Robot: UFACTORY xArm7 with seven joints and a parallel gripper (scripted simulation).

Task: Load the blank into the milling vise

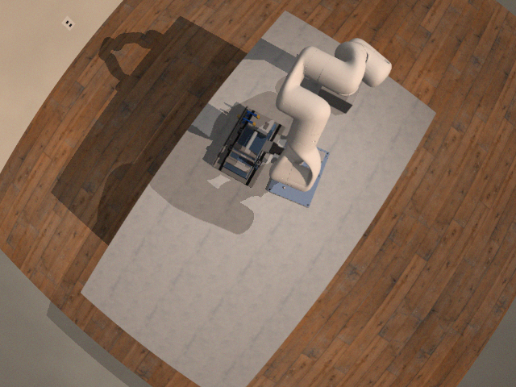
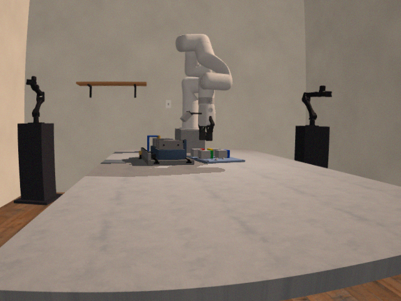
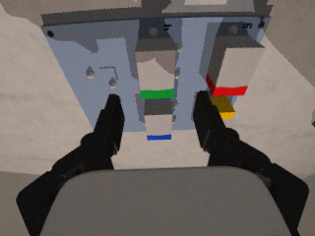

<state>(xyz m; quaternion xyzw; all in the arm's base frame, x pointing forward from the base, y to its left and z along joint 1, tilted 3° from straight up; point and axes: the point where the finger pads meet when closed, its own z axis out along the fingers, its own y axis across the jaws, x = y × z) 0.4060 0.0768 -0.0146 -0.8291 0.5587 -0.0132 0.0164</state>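
The grey blank with the green end [image 2: 204,153] [image 3: 156,69] lies on the blue infeed plate [image 1: 293,194] [image 2: 223,160] [image 3: 69,46]. In the wrist view its green end faces the blank with the blue end [image 3: 157,123]. My gripper [image 2: 205,140] [image 3: 157,104] is open and empty, high above the plate, pointing down. In the wrist view its fingertips stand either side of the line of these two blanks. The milling vise [image 1: 251,146] [image 2: 168,152] stands beside the plate. No blank can be made out between its jaws; the low bars are hard to see.
A blank with a red end [image 3: 235,61] and one with a yellow end [image 3: 223,105] lie on the plate at the right in the wrist view. Small pegs stand on the plate. Blue hoses [image 1: 250,118] [image 2: 153,136] rise at one end of the vise.
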